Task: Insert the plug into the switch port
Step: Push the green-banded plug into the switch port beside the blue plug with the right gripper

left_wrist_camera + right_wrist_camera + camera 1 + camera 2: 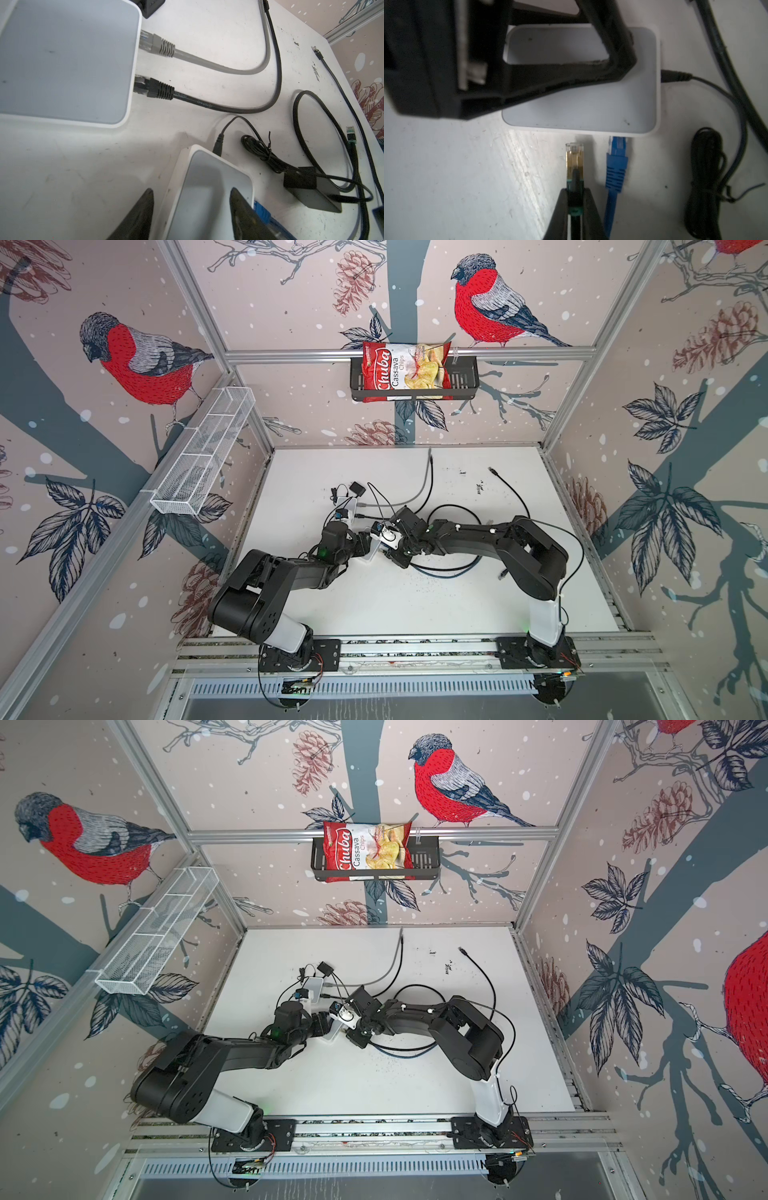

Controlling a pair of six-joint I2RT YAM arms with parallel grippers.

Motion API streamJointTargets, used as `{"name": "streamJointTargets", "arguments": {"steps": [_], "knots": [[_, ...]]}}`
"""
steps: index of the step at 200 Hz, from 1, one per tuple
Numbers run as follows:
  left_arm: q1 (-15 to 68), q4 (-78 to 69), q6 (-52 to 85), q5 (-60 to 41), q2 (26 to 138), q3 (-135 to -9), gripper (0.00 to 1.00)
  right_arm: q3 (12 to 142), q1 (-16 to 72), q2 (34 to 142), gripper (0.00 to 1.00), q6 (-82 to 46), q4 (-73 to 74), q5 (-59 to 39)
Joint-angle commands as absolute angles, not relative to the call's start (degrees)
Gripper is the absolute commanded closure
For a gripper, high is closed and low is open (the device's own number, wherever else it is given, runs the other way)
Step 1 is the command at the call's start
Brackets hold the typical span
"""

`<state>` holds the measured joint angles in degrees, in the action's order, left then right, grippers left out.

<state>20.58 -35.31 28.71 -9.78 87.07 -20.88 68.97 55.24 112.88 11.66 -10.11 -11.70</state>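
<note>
**Plug clamped in the claw, nose just short of the switch**

Right claw (576,190): shut tight on the rear boot of the plug (574,158), one finger on each side. The grip sits well behind the clear nose. Likely reason: the whole contact end stays free to enter a port, and the fingers stay off the switch wall. The plug juts straight ahead of the claw, in line with it. Its dark latch tab faces the wrist camera.

Next out: the nose points at the near edge of the switch (591,104) and stops just short of it. A thin strip of surface (446,166) shows between them, so the plug is not yet in. The port mouths are hidden under that edge in this view. A blue plug (616,166) is seated in the same edge, just beside the held one, parallel and not touching. I judge the target to be the neighbouring port.

Left claw (191,191): jaws apart. One finger lies over the top face of the switch and the other sits off its side. This is probably a brace, so the light box does not slide when the plug pushes in. Whether it bears down I cannot tell.

Further out: a power lead (675,75) enters the side wall of the switch. A second white box (62,62) carries a grey plug (160,45) and a black plug (160,91), well apart from the held one. In a top view both claws meet over the switch (371,554) near mid-surface.
</note>
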Motion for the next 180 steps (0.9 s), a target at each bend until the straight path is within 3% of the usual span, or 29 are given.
{"name": "streamJointTargets", "arguments": {"steps": [1, 180], "knots": [[20.4, -38.2, 29.2, -12.2, 88.1, -21.3, 0.43, 69.2, 55.5, 113.2, 1.00, 10.6, -10.5, -10.6], [20.4, -37.7, 26.5, -17.0, 90.7, -22.8, 0.47, 73.3, 57.7, 115.4, 0.99, 12.3, -7.7, -2.6]]}}
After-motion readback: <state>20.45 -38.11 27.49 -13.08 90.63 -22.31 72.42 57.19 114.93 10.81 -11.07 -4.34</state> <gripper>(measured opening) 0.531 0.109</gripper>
